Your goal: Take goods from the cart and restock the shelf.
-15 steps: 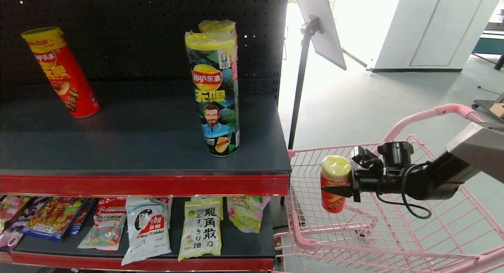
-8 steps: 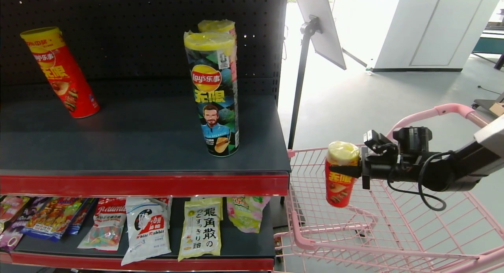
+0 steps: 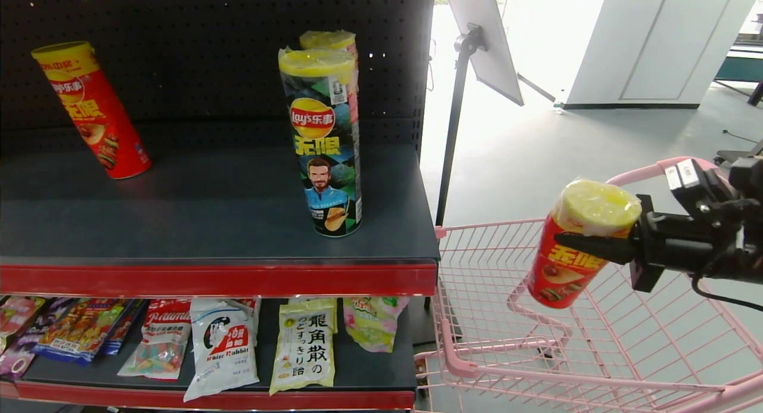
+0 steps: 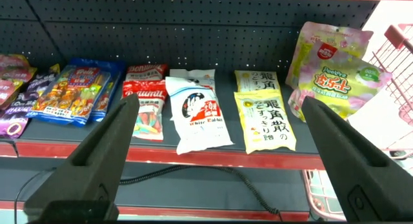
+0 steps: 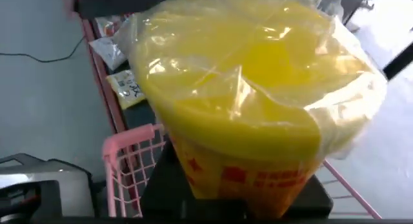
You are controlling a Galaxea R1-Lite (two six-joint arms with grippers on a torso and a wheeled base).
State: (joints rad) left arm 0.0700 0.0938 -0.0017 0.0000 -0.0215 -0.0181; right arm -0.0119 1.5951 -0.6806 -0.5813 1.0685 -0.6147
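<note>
Above the pink wire cart (image 3: pixel 453 356), the right gripper (image 3: pixel 581 247) pinched a tilted red cardboard chip can (image 3: pixel 560 277) near its yellow lid (image 3: pixel 596 205); the left gripper (image 4: pixel 219 102) had its fingers spread. Tilted so, the can could slip free.

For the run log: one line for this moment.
right pincer: shut on red chip can, over cart | left pincer: open, facing lower shelf | can not yet shelved
</note>
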